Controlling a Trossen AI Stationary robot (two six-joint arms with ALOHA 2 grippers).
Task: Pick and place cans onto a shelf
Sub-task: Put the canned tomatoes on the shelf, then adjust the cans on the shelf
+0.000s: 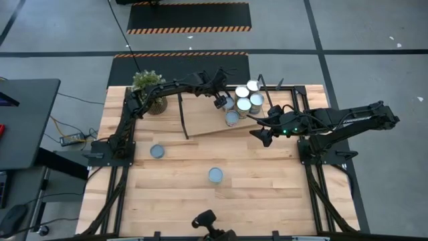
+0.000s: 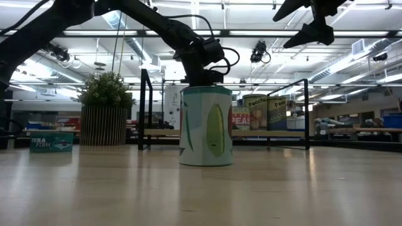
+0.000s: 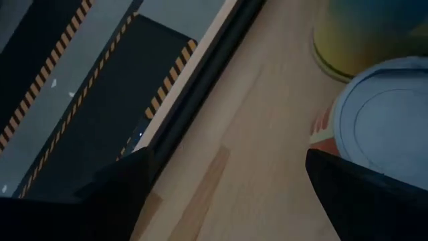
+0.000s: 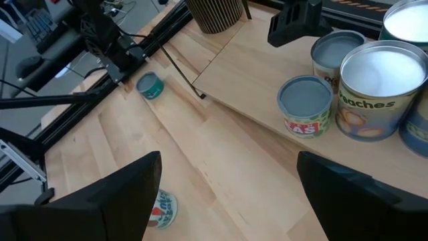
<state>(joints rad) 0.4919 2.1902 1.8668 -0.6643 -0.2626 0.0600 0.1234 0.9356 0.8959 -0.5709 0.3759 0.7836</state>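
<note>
Upper centre of the high view, the left gripper (image 1: 221, 102) hangs wide open and empty by the cans (image 1: 245, 100) grouped on the shelf (image 1: 207, 117); two more cans (image 1: 158, 152) lie on the table (image 1: 267, 187). The right gripper (image 1: 262, 134), also open and empty, hovers at centre right. The low and right wrist views show labels.

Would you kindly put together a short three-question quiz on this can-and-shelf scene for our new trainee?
1. True or false: the left pincer and the right pincer each grip a can.
2. How many cans stand on the tabletop, off the shelf? A) one B) two C) four
3. Fill in: the pincer nearer the potted plant is the ___ one.
Key: 1 false, both are open and empty; 2 B; 3 left.
</note>
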